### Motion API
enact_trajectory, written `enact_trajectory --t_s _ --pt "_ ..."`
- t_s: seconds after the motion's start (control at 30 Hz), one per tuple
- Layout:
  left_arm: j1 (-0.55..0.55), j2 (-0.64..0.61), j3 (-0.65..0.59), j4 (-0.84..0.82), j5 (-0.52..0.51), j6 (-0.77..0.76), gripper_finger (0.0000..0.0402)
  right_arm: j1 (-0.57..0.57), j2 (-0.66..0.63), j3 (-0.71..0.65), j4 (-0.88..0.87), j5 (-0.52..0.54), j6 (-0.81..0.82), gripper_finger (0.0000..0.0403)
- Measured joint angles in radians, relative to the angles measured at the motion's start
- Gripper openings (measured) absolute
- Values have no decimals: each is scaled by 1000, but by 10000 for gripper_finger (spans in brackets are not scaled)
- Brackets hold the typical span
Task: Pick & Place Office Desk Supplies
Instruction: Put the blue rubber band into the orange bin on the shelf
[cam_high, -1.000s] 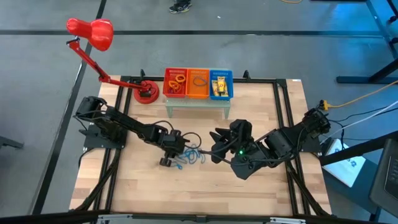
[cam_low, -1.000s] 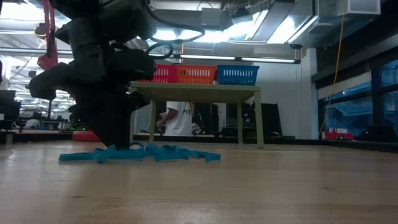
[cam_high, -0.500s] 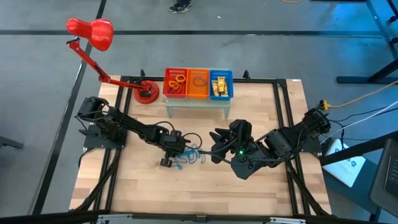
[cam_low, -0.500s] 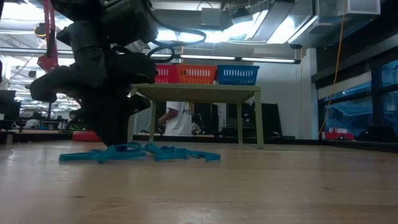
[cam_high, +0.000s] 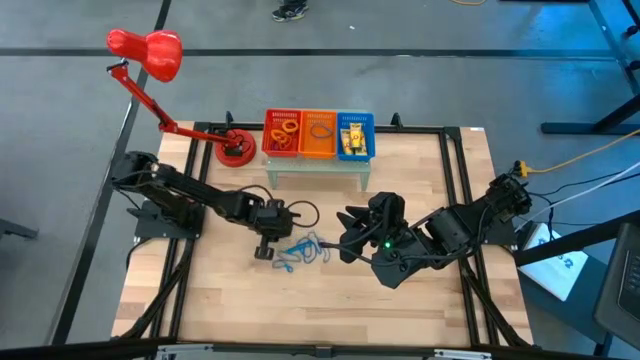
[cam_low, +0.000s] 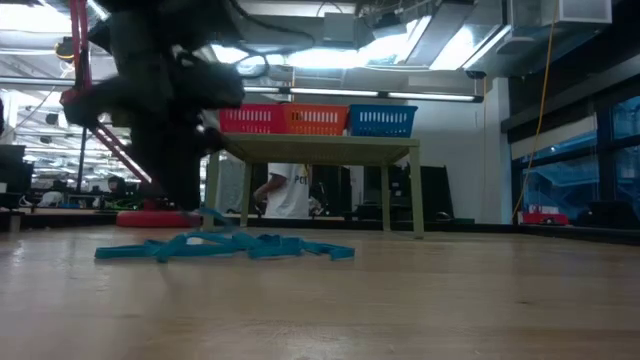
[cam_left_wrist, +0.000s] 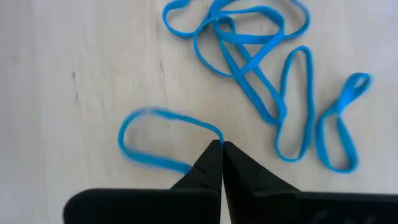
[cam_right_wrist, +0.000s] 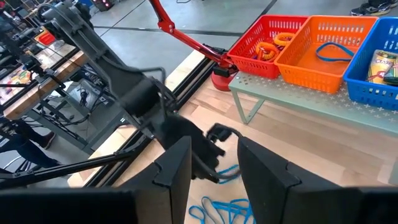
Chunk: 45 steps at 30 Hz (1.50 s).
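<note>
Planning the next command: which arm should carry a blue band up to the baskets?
Left, likely. The left gripper is already shut on one blue band, beside the pile of blue bands. The right gripper is open and holds nothing.

loose band loops (cam_high: 305, 250) lie on the table (cam_high: 420, 180) before three side-by-side baskets (cam_high: 319, 135).

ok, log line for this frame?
left gripper: shut on blue band, just off table | right gripper: open, idle over table | other blue bands: on table | baskets: on stand
</note>
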Motion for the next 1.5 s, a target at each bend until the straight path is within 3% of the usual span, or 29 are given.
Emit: enact_trajectory --t_s 0.27,0.4,0.57,0.77,1.0,1.23,1.5 --pt "1 -194 4 18 9 -89 2 -1 0 0 0 5 -7 132" --pt "2 -286 4 137 -3 -160 2 -3 0 0 0 21 -13 132" --pt "45 -332 5 334 -107 -250 2 -4 0 0 -1 56 -18 132" --pt "194 -334 5 626 -139 -242 2 -4 -1 0 -1 84 -30 132" --pt "479 -318 8 866 -44 -243 2 -23 -2 0 0 79 -44 132" --pt "639 -280 62 790 50 -203 2 -26 -2 0 0 76 -53 132" --pt "632 -87 342 430 37 9 2 -38 -2 0 0 52 -63 132"
